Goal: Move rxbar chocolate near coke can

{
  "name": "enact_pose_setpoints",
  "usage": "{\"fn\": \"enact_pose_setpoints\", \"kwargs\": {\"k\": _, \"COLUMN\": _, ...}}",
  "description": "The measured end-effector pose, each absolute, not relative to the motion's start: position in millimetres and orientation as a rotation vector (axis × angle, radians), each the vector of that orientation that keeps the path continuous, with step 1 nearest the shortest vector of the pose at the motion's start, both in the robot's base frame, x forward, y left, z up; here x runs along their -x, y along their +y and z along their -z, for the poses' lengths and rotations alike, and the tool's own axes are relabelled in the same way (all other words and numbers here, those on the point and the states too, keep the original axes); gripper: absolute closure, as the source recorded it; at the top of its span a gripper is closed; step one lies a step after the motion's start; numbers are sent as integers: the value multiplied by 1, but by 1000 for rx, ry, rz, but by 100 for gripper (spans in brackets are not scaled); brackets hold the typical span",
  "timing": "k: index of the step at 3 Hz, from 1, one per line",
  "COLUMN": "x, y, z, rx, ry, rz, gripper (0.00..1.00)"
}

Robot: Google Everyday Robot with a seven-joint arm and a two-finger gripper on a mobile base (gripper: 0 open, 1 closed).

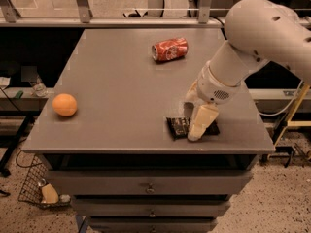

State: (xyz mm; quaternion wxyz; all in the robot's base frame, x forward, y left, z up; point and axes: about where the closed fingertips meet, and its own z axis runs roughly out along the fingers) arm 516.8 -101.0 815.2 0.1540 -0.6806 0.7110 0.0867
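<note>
The rxbar chocolate (177, 126) is a flat black-wrapped bar lying near the front right edge of the grey table (116, 96). My gripper (192, 124) is down on it, with one cream finger (202, 123) at its front side and the other behind it. The jaws stand open astride the bar, and its middle is hidden by the front finger. The coke can (170, 49), red with white lettering, lies on its side at the back of the table, well beyond the bar.
An orange fruit (64, 105) sits at the table's left side. Drawers run below the front edge. A metal rail runs behind the table. A wire basket (41, 191) stands on the floor at the lower left.
</note>
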Motion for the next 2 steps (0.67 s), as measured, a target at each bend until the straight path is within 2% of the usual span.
{"fn": "enact_pose_setpoints", "kwargs": {"k": 2, "x": -517, "y": -101, "z": -828, "rx": 1950, "ry": 2038, "rz": -249, "gripper": 87}}
